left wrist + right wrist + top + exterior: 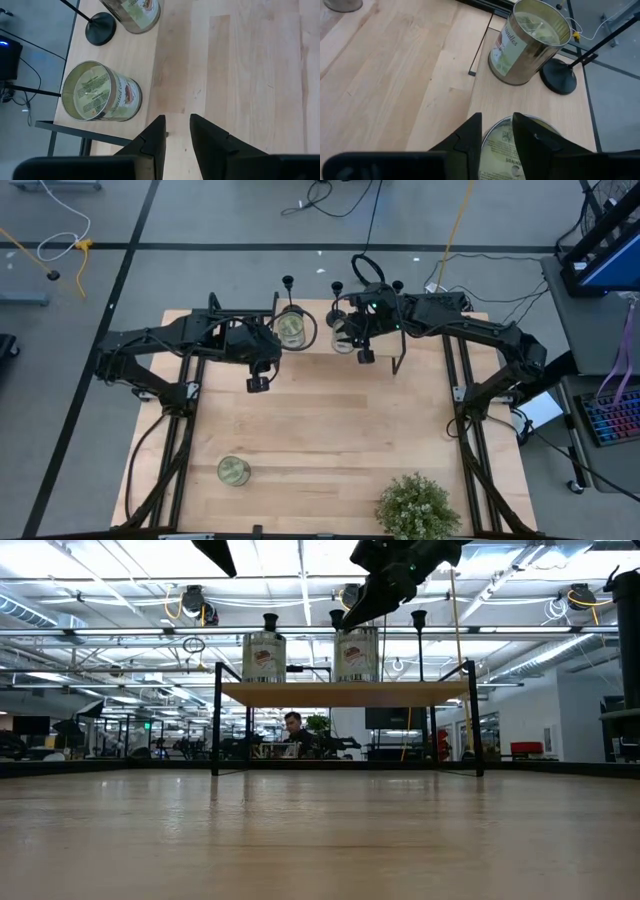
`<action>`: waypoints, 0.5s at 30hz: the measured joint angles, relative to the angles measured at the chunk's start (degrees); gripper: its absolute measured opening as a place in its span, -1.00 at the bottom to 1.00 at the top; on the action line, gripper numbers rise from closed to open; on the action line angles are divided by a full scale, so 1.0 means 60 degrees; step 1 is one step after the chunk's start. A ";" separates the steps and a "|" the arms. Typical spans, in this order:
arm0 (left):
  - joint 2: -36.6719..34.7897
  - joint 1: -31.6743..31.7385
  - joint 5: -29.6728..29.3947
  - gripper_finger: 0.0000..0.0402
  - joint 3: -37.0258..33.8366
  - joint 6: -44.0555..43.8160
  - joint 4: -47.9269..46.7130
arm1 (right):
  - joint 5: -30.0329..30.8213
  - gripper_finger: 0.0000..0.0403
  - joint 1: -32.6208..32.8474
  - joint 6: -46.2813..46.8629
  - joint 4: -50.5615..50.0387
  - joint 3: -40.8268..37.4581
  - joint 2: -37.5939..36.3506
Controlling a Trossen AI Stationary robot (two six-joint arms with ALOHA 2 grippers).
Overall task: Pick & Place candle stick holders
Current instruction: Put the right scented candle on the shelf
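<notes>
Right tool (496,131) slightly parted above a candle tin (507,147), holding nothing

Open-plan lab or workshop hall, exposed ceiling pipes and strip lights (120,580) across the top of the low view, rows of desks with monitors (30,726) at mid-left, grey floor strewn with cables (330,195) at top centre of the high view, keyboard (612,418) at right edge.
</notes>
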 joint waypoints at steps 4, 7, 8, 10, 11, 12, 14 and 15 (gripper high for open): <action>0.0000 0.0002 0.0000 -0.54 0.0000 -0.0003 0.0000 | 0.0001 -0.48 0.0001 0.0331 -0.0398 0.0002 -0.0034; 0.0000 0.0000 0.0002 -0.54 0.0000 -0.0003 0.0000 | 0.0029 -0.48 0.0004 0.0343 -0.0995 0.0002 -0.0047; 0.0000 0.0000 0.0000 -0.54 0.0000 -0.0003 -0.0004 | 0.0029 -0.48 0.0006 0.0284 -0.1139 0.0002 -0.0047; 0.0000 0.0002 0.0000 -0.54 0.0000 -0.0003 -0.0004 | 0.0029 -0.48 0.0007 0.0178 -0.1166 -0.0001 -0.0047; 0.0000 0.0003 0.0003 -0.54 0.0000 -0.0003 -0.0004 | 0.0020 -0.48 0.0007 0.0119 -0.1072 0.0000 -0.0047; 0.0000 0.0000 0.0002 -0.54 0.0000 -0.0003 -0.0004 | 0.0005 -0.48 0.0007 0.0056 -0.0950 0.0002 -0.0047; 0.0000 0.0000 0.0002 -0.54 0.0000 -0.0025 -0.0004 | -0.0015 -0.48 0.0007 0.0022 -0.0715 0.0002 -0.0047; 0.0000 0.0000 0.0004 -0.54 0.0000 -0.0061 -0.0004 | -0.0019 -0.48 0.0007 0.0024 -0.0596 0.0002 -0.0047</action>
